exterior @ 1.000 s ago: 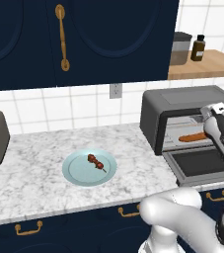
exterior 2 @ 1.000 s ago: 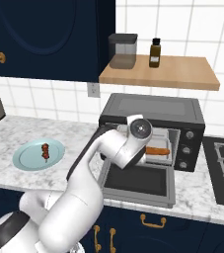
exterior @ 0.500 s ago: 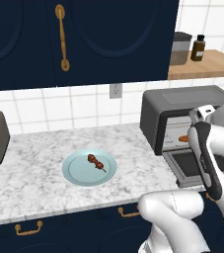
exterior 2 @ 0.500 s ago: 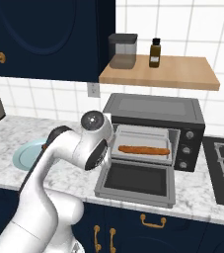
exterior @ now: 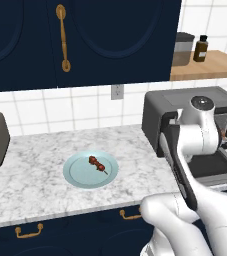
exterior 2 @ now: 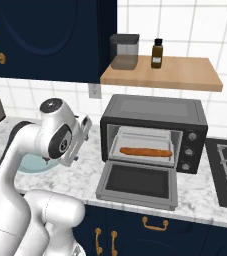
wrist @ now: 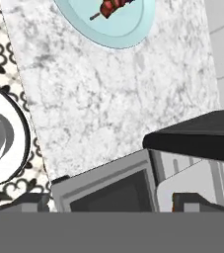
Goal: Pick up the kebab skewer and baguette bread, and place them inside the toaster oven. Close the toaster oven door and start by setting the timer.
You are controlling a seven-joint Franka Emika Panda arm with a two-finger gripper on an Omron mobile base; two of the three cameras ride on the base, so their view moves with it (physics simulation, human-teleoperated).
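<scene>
Hand (wrist: pixel 111 205) released and empty above the bench (exterior: pixel 40 175); the kebab skewer (exterior: pixel 97 164), likely light and stiff, best pinched across its meat.

Both base views face the counter (exterior: pixel 35 175) from opposite rear sides; hand view looks closely down onto it.

A white-grey marble worktop (exterior: pixel 35 175) runs below a white tiled wall (exterior: pixel 85 107) with a socket (exterior: pixel 117 91). Navy cabinets (exterior: pixel 110 40) with brass handles (exterior: pixel 61 37) hang above, beside a wooden shelf (exterior 2: pixel 165 75); patterned black-and-white floor tiles (wrist: pixel 12 69) lie below.
</scene>
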